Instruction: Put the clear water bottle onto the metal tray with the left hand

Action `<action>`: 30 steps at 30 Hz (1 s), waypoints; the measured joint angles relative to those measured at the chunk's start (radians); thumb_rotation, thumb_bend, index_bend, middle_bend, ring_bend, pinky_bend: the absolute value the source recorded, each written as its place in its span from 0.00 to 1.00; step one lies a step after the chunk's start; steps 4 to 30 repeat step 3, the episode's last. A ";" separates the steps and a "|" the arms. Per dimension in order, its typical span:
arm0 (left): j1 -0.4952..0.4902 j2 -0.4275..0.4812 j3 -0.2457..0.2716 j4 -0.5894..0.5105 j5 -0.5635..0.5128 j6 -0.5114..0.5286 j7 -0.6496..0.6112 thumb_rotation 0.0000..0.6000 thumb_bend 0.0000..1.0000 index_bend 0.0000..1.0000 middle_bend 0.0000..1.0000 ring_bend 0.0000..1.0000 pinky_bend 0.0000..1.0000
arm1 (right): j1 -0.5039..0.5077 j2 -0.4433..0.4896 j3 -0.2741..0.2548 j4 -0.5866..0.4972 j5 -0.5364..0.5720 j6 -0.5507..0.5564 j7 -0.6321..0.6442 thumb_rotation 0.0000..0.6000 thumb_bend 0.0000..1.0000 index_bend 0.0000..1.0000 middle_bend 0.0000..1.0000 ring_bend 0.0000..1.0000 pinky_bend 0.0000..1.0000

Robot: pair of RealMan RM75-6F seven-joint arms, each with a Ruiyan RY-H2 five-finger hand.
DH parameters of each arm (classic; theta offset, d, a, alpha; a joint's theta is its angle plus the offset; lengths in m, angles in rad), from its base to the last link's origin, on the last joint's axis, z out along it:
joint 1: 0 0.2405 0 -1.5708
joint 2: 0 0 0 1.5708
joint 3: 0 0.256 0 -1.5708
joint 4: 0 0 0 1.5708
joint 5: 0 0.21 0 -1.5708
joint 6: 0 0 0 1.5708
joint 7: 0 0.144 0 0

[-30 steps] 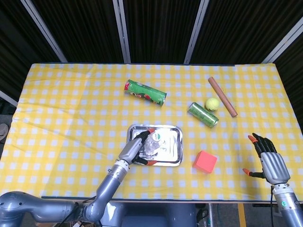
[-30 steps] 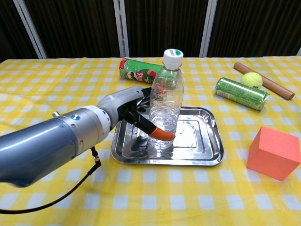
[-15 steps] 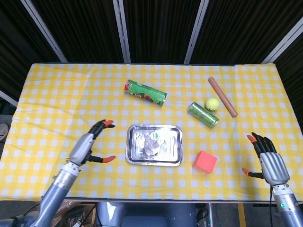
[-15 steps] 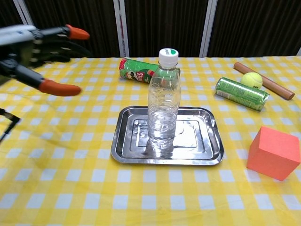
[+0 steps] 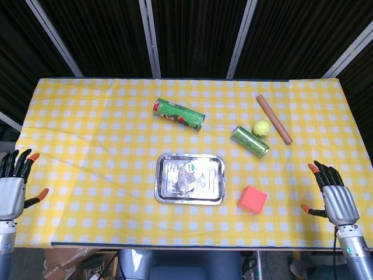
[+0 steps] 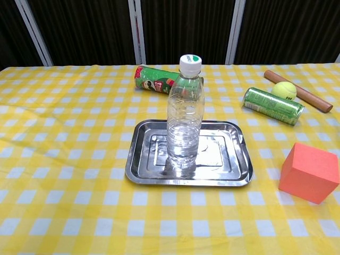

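The clear water bottle [image 6: 185,114] with a white cap stands upright in the middle of the metal tray [image 6: 234,164]; from above the bottle [image 5: 188,177] shows inside the tray [image 5: 161,189]. My left hand [image 5: 11,186] hangs off the table's left front edge, fingers spread, holding nothing. My right hand [image 5: 333,196] is over the table's front right part, also spread and empty. Neither hand appears in the chest view.
A green chip canister [image 5: 178,114] lies behind the tray. A green can [image 5: 250,141], a tennis ball [image 5: 260,128] and a wooden stick [image 5: 273,118] lie at the back right. A red block [image 5: 252,199] sits just right of the tray.
My left hand let go of the bottle and drew back left, off the table's edge. The bottle stays upright on the tray. The right hand barely moved.
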 measured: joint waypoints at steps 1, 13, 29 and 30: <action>0.002 0.005 0.003 -0.007 -0.004 -0.005 0.004 1.00 0.19 0.13 0.07 0.00 0.00 | 0.000 -0.002 0.001 0.002 -0.002 0.005 -0.007 1.00 0.05 0.05 0.00 0.00 0.00; 0.006 0.012 0.007 -0.019 -0.009 -0.013 0.010 1.00 0.19 0.13 0.07 0.00 0.00 | -0.001 -0.006 0.003 0.005 -0.008 0.018 -0.021 1.00 0.05 0.05 0.00 0.00 0.00; 0.006 0.012 0.007 -0.019 -0.009 -0.013 0.010 1.00 0.19 0.13 0.07 0.00 0.00 | -0.001 -0.006 0.003 0.005 -0.008 0.018 -0.021 1.00 0.05 0.05 0.00 0.00 0.00; 0.006 0.012 0.007 -0.019 -0.009 -0.013 0.010 1.00 0.19 0.13 0.07 0.00 0.00 | -0.001 -0.006 0.003 0.005 -0.008 0.018 -0.021 1.00 0.05 0.05 0.00 0.00 0.00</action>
